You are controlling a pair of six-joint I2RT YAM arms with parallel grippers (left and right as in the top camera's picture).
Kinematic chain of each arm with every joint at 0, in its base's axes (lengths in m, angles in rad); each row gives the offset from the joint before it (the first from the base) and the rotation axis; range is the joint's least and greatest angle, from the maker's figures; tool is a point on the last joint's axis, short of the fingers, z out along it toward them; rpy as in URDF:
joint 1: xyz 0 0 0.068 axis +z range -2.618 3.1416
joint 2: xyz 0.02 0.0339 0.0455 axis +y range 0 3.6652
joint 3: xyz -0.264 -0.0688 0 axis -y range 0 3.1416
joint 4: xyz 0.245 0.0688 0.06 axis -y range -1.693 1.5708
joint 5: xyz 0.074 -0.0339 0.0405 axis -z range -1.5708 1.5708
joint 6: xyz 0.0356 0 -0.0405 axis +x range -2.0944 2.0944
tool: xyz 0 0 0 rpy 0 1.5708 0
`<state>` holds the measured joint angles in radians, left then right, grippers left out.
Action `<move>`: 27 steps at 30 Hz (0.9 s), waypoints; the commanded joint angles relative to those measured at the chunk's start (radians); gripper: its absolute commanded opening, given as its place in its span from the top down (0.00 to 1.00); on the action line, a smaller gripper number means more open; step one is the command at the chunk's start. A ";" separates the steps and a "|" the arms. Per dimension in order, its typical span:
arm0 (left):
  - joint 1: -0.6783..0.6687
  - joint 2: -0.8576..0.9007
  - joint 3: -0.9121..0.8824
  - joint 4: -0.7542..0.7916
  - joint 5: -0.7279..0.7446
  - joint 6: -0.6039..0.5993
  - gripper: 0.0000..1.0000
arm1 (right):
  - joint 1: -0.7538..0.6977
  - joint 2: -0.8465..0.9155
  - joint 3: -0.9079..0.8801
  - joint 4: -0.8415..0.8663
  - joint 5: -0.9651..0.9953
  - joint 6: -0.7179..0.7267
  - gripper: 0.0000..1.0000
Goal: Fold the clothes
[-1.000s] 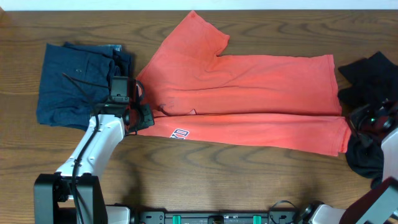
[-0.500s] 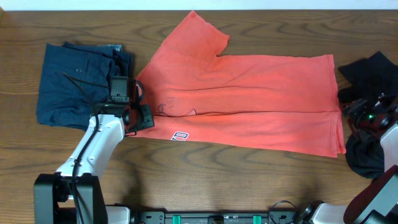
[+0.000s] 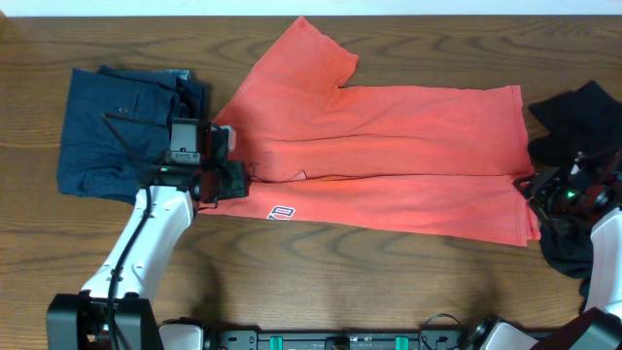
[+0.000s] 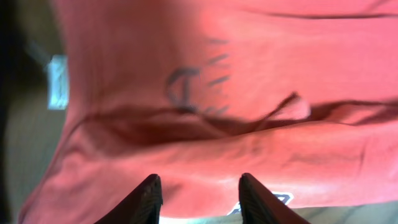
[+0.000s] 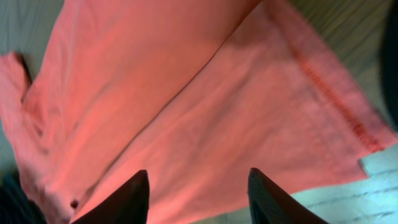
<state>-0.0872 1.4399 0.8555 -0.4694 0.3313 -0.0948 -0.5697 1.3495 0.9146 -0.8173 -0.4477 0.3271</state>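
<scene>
**Overhead view.** The coral-red T-shirt (image 3: 389,146) lies lengthwise across the middle of the tabletop (image 3: 340,292), with a long crease along its body and its near band lying flat. The white-and-navy lettering (image 3: 281,211) shows on that band. The left pincer (image 3: 233,178) is at the shirt's left end, beside the dark navy garment (image 3: 117,136). The right pincer (image 3: 542,190) is at the shirt's hem end, beside the black garment (image 3: 573,117). A second ago both pincers were closed at these ends. Both have now opened, and the hem corner has settled slightly inward.

**Left wrist view.** The left pincer (image 4: 202,199) has its fingers apart with nothing between them. The shirt (image 4: 249,62) lies spread below, and a fold ridge (image 4: 205,121) crosses it.

**Right wrist view.** The right pincer (image 5: 196,202) also has its fingers apart and holds nothing. The stitched hem (image 5: 336,99) rests on the tabletop.

**Assessment.** The cloth has been released — the lengthwise fold appears to be laid. The shirt is still long, with one sleeve (image 3: 311,53) projecting at the far side, so further folds probably remain. The navy and black garments also remain to be dealt with.
</scene>
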 commanded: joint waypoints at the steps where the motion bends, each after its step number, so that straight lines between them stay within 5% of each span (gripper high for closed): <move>1: -0.037 0.018 0.015 0.034 0.006 0.150 0.61 | 0.046 -0.006 0.013 -0.022 -0.009 -0.060 0.53; 15: -0.089 0.235 0.015 0.172 -0.016 0.233 0.58 | 0.193 0.000 0.013 -0.027 0.086 -0.059 0.51; 20: -0.088 0.299 0.015 0.192 -0.141 0.190 0.75 | 0.209 0.032 -0.001 -0.023 0.111 -0.058 0.54; 25: -0.089 0.350 0.015 0.187 -0.128 0.190 0.78 | 0.208 0.063 -0.039 -0.001 0.112 -0.059 0.55; 27: -0.089 0.348 0.016 0.187 -0.114 0.190 0.93 | 0.209 0.075 -0.043 0.000 0.112 -0.059 0.55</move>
<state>-0.1741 1.7386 0.8803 -0.2752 0.2424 0.0963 -0.3698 1.4071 0.8867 -0.8200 -0.3439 0.2798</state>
